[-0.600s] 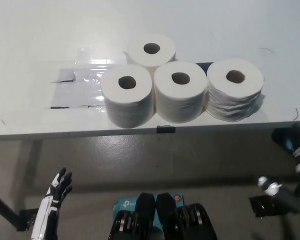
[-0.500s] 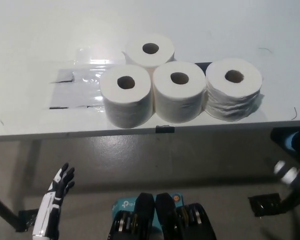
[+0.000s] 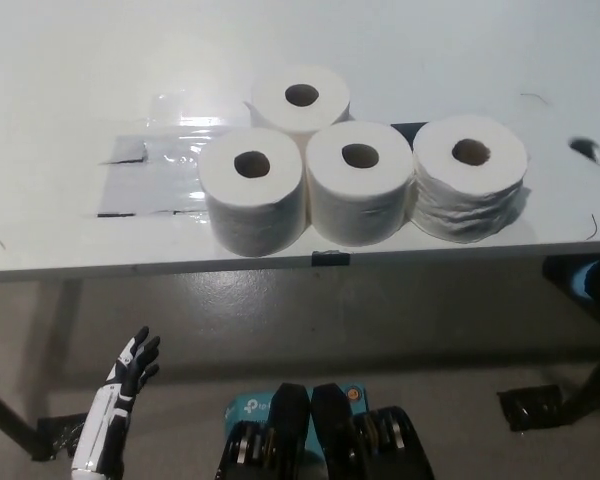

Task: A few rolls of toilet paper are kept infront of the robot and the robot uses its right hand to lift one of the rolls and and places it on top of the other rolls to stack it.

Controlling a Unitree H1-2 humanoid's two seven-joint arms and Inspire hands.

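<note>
Since a moment ago, the right hand (image 3: pixel 596 155) rises from below the surface (image 3: pixel 60 80) to its right edge, blurred, fingers unreadable. Four toilet paper rolls (image 3: pixel 360 180) stand clustered there. Left hand (image 3: pixel 130 368) hangs low, fingers spread.

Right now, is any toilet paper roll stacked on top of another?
No: all four toilet paper rolls stand upright directly on the table, none on another.

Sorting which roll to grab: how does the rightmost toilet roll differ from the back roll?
The rightmost roll looks ridged along its side; the back roll shows no ridges. The rightmost roll has a free right side; the back roll sits half hidden behind two front rolls. Both stand upright, white, cores up.
</note>
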